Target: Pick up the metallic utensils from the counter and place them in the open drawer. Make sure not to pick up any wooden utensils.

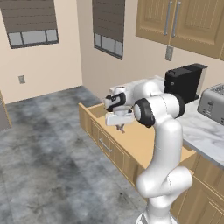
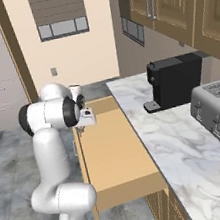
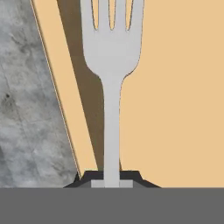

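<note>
Drawer (image 1: 144, 142) of tan wood stands pulled out below the marbled counter (image 1: 205, 131) in the left base view, its pale floor bare; the gripper (image 1: 120, 127) hangs over its far end, something slim and dark pointing down from it. No writing is readable on the black coffee machine (image 1: 183, 81) or the toaster (image 1: 213, 104).

Right base view: the gripper (image 2: 81, 128) hovers over the drawer's left wall, beside the bare interior.

Hand view: the fingertips (image 3: 131, 176) are clamped on the handle of the silver fork (image 3: 112, 65), its long axis across the gripper, tines pointing to the top of the view.
</note>
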Controlling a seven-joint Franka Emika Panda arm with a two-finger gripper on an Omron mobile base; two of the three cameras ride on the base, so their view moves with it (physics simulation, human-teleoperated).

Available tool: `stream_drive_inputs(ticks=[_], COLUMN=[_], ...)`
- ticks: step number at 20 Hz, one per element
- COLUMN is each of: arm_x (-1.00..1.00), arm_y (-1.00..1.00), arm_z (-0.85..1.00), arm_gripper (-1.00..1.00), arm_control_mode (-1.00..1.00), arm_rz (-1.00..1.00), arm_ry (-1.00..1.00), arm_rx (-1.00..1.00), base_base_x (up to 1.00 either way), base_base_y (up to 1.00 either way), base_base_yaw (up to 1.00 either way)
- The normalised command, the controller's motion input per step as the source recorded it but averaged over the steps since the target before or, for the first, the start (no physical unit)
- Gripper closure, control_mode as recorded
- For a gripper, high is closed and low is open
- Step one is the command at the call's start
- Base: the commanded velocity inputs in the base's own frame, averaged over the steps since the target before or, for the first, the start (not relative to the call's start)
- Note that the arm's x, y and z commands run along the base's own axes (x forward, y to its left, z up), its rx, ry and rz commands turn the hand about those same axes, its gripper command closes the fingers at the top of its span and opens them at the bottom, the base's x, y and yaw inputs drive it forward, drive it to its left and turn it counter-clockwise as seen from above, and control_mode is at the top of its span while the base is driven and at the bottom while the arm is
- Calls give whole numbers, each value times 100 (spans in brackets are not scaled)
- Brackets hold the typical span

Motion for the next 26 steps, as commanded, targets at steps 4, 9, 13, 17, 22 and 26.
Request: stream_drive_inputs(ticks=[4,9,13,17,22,26], arm_x=[51,44,36,33,18,1], arm_y=[-34,-62,-52,-9,0,0], arm_z=[-7,-6,-46,-63,-44,-28], arm_gripper=[100,100,100,100,100,100], arm_control_mode=[-100,-100,-100,-100,-100,-100], arm_rz=[10,7,1,0,0,0], arm_ry=[-22,-1,5,1,-6,-1], arm_rx=[0,0,-1,-4,0,0], base_base_x=[0,0,0,0,0,0], base_base_y=[0,0,0,0,0,0], base_base_yaw=[0,0,0,0,0,0])
